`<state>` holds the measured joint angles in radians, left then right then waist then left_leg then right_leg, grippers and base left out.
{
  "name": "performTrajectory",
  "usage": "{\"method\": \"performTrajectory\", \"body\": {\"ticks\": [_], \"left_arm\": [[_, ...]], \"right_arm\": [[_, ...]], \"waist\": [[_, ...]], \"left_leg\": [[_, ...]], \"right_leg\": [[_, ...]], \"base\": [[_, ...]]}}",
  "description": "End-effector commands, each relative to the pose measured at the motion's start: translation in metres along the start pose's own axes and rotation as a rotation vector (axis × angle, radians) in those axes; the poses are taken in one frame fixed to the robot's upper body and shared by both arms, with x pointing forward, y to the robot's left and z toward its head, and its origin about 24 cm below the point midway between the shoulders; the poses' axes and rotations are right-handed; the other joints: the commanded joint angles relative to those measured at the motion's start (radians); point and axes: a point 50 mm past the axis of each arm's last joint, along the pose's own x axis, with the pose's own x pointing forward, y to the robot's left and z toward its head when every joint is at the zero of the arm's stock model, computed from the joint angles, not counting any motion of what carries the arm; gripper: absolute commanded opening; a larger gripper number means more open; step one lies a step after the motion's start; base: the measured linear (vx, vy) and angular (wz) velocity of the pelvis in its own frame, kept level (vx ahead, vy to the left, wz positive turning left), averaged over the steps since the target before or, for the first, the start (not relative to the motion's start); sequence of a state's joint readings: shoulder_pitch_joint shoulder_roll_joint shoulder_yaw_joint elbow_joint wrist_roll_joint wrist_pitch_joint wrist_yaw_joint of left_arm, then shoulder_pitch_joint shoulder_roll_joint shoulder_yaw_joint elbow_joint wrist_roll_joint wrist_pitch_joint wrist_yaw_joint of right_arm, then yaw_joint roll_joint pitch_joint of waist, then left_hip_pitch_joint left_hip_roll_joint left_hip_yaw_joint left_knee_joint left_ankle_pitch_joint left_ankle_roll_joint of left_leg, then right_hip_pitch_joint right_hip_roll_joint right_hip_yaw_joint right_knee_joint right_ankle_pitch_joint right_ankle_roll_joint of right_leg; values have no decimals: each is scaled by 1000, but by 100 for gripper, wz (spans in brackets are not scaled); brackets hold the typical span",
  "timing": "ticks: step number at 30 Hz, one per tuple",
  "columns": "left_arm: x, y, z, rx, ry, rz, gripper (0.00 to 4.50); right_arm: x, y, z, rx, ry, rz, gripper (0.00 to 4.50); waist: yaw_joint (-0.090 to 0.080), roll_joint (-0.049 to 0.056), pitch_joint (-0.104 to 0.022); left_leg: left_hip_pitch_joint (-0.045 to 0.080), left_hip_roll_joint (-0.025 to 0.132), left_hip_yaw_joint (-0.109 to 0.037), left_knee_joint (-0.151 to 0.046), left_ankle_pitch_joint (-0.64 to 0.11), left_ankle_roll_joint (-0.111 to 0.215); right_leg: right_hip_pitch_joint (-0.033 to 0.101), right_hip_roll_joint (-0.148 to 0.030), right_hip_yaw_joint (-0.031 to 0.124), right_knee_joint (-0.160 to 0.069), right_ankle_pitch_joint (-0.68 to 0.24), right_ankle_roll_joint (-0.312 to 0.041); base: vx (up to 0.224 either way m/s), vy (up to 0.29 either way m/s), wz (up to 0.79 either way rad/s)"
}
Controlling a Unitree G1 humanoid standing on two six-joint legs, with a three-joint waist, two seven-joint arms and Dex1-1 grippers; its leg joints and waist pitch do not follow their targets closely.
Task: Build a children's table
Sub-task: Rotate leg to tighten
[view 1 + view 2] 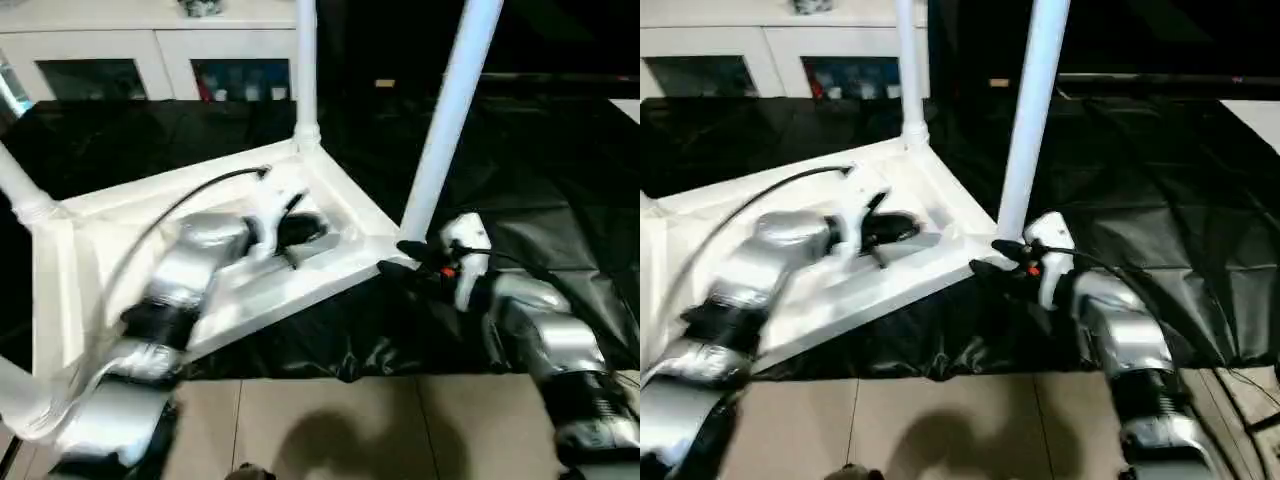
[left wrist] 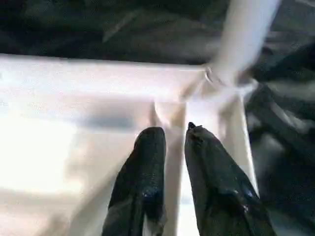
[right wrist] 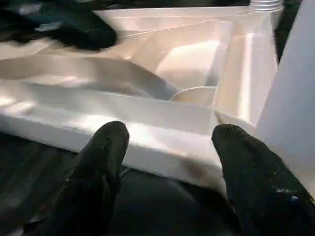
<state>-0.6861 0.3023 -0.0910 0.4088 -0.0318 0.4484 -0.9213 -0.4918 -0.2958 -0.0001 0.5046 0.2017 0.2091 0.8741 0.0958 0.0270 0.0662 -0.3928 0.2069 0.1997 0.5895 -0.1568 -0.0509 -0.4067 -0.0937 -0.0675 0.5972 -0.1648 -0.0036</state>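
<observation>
The small white plastic children's table [image 1: 330, 262] is lying upside down on the black plastic sheet [image 1: 560, 180], its ribbed underside facing up and long tapered white legs standing in the corner sockets. The left gripper [image 1: 298, 228] is hanging over the ribbed inside of the top, its two black fingers [image 2: 142, 182] a little apart and holding nothing. The right gripper [image 3: 170, 147] is waiting with the jaws wide and empty before the rim, just beside the nearest white leg [image 1: 448, 115]. I think this leg is being seated; it is better to press straight down along its axis while the other arm is steadying the top. Behind, the white cabinet with glass doors [image 1: 150, 60] is keeping some coloured things which I cannot identify.
</observation>
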Motion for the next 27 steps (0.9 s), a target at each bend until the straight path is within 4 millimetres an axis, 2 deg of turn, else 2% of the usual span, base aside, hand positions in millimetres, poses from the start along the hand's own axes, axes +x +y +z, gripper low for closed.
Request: {"method": "performTrajectory", "body": {"ticks": [1, 2, 3, 4, 5, 6, 7, 8, 11, 13, 16, 21, 23, 24, 25, 26, 27], "left_arm": [[-12, -15, 13, 15, -35, -130, 92], [-17, -22, 13, 32, -39, -182, 92], [-19, -26, 12, 38, -39, -205, 92], [-23, -33, 10, 50, -30, -249, 92], [-25, -36, 8, 53, -23, -266, 92], [-27, -40, 4, 50, -1, -286, 92], [-30, -46, -2, 39, 39, -307, 92], [-32, -50, -8, 30, 71, -311, 92], [-34, -53, -16, 27, 127, -311, 92], [-37, -56, -26, 29, 199, -292, 92], [-36, -52, -34, 47, 252, -207, 92], [-34, -48, -42, 58, 294, -131, 92], [-35, -47, -47, 66, 327, -100, 92], [-35, -47, -48, 69, 341, -92, 92], [-35, -46, -50, 75, 358, -82, 92], [-35, -46, -50, 75, 358, -82, 92], [-36, -46, -52, 85, 379, -72, 92]], "right_arm": [[10, -3, 3, -12, -2, -55, 312], [15, -2, 4, -10, -6, -73, 312], [18, -2, 5, -9, -7, -80, 312], [24, -3, 6, -9, -9, -112, 312], [26, -3, 7, -11, -13, -123, 312], [31, -3, 9, -7, -22, -137, 312], [38, -4, 12, 8, -32, -178, 312], [44, -4, 16, 24, -49, -201, 312], [52, -4, 21, 61, -75, -230, 312], [61, -2, 26, 111, -98, -244, 312], [67, -2, 28, 132, -106, -288, 312], [70, -6, 28, 144, -101, -397, 312], [69, -13, 29, 167, -100, -491, 312], [68, -16, 29, 178, -100, -523, 312], [66, -20, 31, 183, -107, -553, 312], [66, -20, 31, 183, -107, -553, 312], [64, -23, 32, 185, -112, -581, 312]], "waist": [[-6, -5, -76], [-5, -3, -77], [-9, -10, -73], [-10, -5, -73], [-10, -5, -73], [-11, -3, -73], [-15, -8, -71], [-18, -5, -70], [-20, -4, -70], [-22, -7, -70], [-24, -4, -71], [-23, -4, -74], [-23, -6, -75], [-19, -5, -75], [-19, -9, -76], [-18, -7, -75], [-18, -9, -77]], "left_leg": [[30, 29, -14, -73, -232, 19], [32, 29, -15, -71, -236, 12], [30, 28, -13, -74, -245, 10], [29, 29, -15, -77, -248, 3], [29, 29, -15, -77, -248, 3], [34, 27, -12, -75, -263, -7], [29, 25, -14, -78, -263, -9], [31, 24, -14, -79, -271, -14], [37, 23, -12, -77, -288, -23], [32, 22, -15, -80, -282, -24], [36, 23, -13, -78, -276, -29], [37, 20, -12, -77, -269, -38], [36, 19, -12, -76, -263, -38], [39, 20, -10, -74, -269, -39], [37, 19, -10, -74, -263, -38], [37, 18, -10, -74, -263, -36], [36, 19, -10, -74, -261, -36]], "right_leg": [[37, -48, 34, -61, -238, -252], [37, -49, 34, -59, -236, -250], [36, -47, 36, -61, -241, -248], [37, -49, 36, -58, -246, -244], [37, -49, 36, -58, -246, -244], [32, -46, 38, -59, -258, -234], [36, -47, 38, -59, -271, -225], [35, -47, 39, -61, -290, -218], [29, -44, 42, -63, -305, -203], [34, -45, 41, -60, -303, -197], [30, -41, 42, -59, -277, -199], [31, -41, 41, -57, -265, -194], [31, -41, 41, -55, -256, -195], [28, -41, 42, -56, -257, -191], [31, -39, 41, -54, -247, -192], [29, -38, 41, -53, -242, -190], [31, -39, 41, -52, -238, -189]], "base": [[0, 0, 0], [0, 0, 0], [0, 0, 0], [0, 0, 0], [0, 0, 0], [0, 0, 0], [0, 0, 0], [0, 0, 0], [0, 0, 0], [0, 0, 0], [0, 0, 0], [0, 0, 0], [0, 0, 0], [0, 0, 0], [0, 0, 0], [0, 0, 0], [0, 0, 0]]}}
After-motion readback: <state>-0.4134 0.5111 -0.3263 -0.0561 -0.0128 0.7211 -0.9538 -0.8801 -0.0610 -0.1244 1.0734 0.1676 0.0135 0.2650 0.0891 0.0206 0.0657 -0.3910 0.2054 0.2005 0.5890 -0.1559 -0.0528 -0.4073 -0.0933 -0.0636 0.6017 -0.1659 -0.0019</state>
